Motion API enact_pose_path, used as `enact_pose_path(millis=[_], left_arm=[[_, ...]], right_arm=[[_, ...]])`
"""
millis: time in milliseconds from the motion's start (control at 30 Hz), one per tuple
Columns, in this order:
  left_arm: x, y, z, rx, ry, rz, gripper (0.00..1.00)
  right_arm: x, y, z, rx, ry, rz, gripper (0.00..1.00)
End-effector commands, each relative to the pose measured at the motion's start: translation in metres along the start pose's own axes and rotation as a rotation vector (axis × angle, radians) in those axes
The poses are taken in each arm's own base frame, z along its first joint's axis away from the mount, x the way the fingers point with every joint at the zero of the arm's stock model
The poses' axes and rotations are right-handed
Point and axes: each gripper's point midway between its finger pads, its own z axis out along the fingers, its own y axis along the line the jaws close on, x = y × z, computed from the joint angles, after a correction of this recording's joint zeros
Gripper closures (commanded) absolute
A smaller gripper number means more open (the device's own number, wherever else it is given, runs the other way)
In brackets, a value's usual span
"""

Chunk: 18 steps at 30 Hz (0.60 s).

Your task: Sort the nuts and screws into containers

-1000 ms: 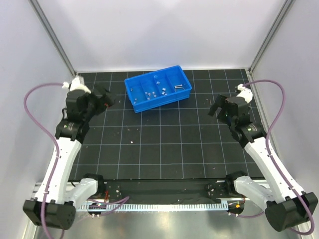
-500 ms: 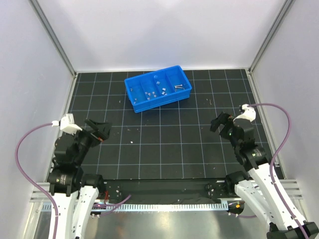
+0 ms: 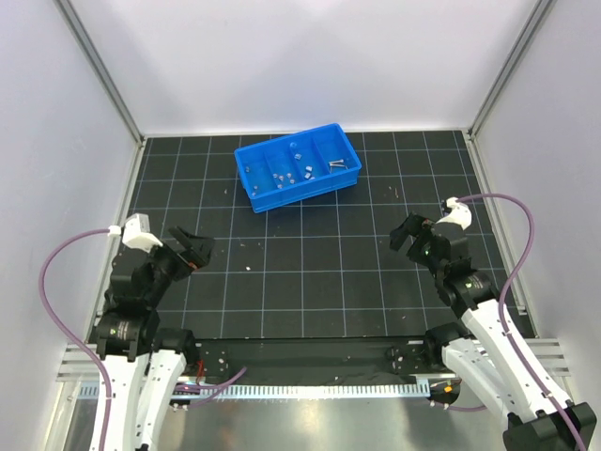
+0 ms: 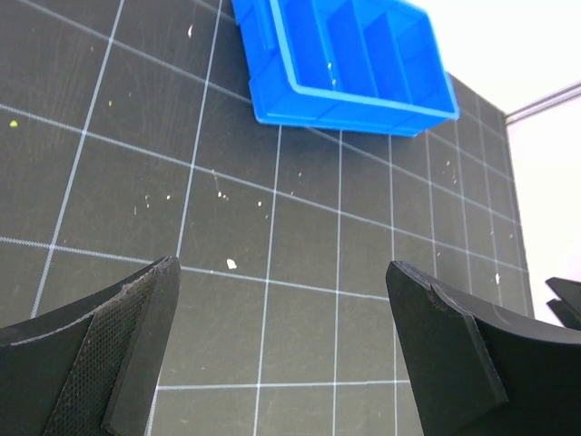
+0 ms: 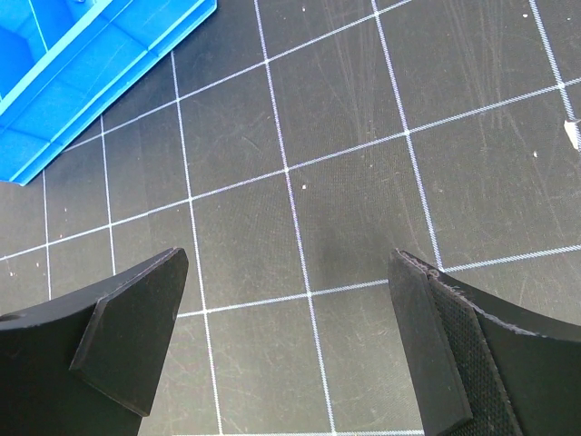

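- Bright blue plastic tray (image 3: 302, 194) sits near the far edge of the table (image 3: 310, 282), about midway across and skewed a little, its right end farther back.
- Dividers split it into four side-by-side sections.
- Thin silver screws (image 3: 336, 165) lie in the section toward the tray's right end; how many, I cannot tell.
- Squat shiny nuts (image 3: 291, 175) are scattered in the middle sections, just tiny bright blocks.
- Left gripper (image 3: 191, 246) hovers over the near-left part of the table, fingers spread wide, nothing between them.
- Its wrist view shows the tray ahead and a touch right, well apart from the fingertips.
- Right gripper (image 3: 409, 235) hangs near the right edge, fingers also wide apart and empty.
- From its wrist, only the tray's corner shows, up at the far left, well clear.
- Pale specks (image 4: 231, 264) dot the bare grid; too small to tell what they are.
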Motion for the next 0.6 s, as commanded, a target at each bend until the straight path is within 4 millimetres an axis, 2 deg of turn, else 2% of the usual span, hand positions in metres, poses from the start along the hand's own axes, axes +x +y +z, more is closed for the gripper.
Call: enact_pose_path(millis=[0, 567], left_arm=[[0.0037, -0.0064, 0.0044, 0.036, 0.036, 0.022, 0.00], [0.0041, -0.0077, 0.0051, 0.042, 0.041, 0.022, 0.00]], right_arm=[[-0.0285, 0.0159, -0.0062, -0.048, -0.082, 0.031, 0.01], [-0.0358, 0.0106, -0.0085, -0.013, -0.108, 0.026, 0.01]])
